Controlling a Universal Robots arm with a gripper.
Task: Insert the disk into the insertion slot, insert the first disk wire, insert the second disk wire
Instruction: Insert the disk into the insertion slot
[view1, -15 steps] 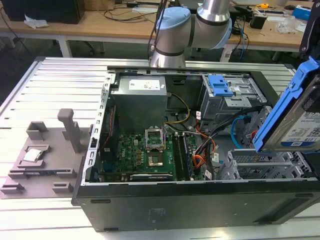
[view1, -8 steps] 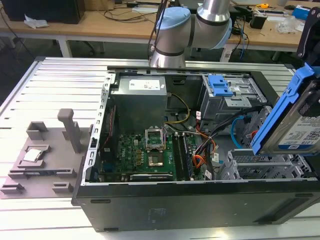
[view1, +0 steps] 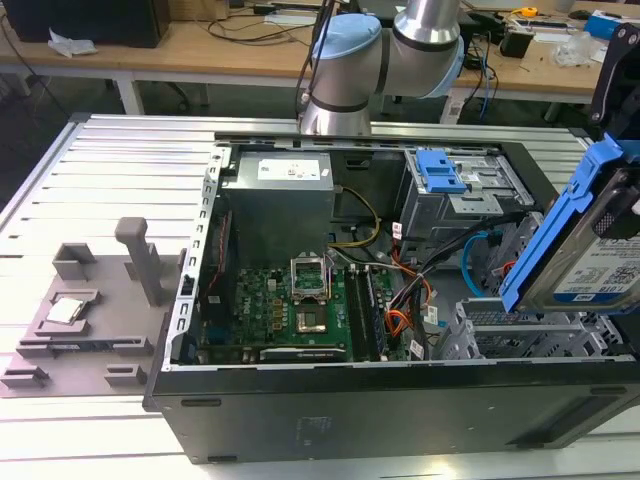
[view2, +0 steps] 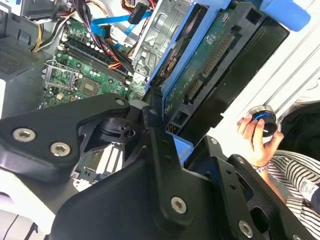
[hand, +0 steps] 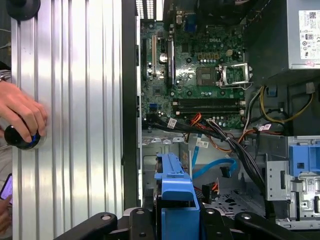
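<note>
Working on the first step, nothing seated yet.
The orange wire (view1: 400, 322) and light blue cable (view1: 467, 262) are lying loose beside the insertion slot (view1: 520, 335); above it, the fingers (hand: 145, 222) are pinching the tilted disk (view1: 590, 250), which likely needs levelling with the slot's mouth.

Exterior view looks down into the case (view1: 400, 410); both wrist views share motherboard (view2: 82, 70) (hand: 200, 60).

Pretty clearly a robotics lab, opened PC tower (view1: 400, 420) laid on a slotted aluminium table (view1: 110, 160), robot arm (view1: 345, 60) mounted behind, wooden benches (view1: 220, 50) cluttered with cables (view1: 262, 30)
</note>
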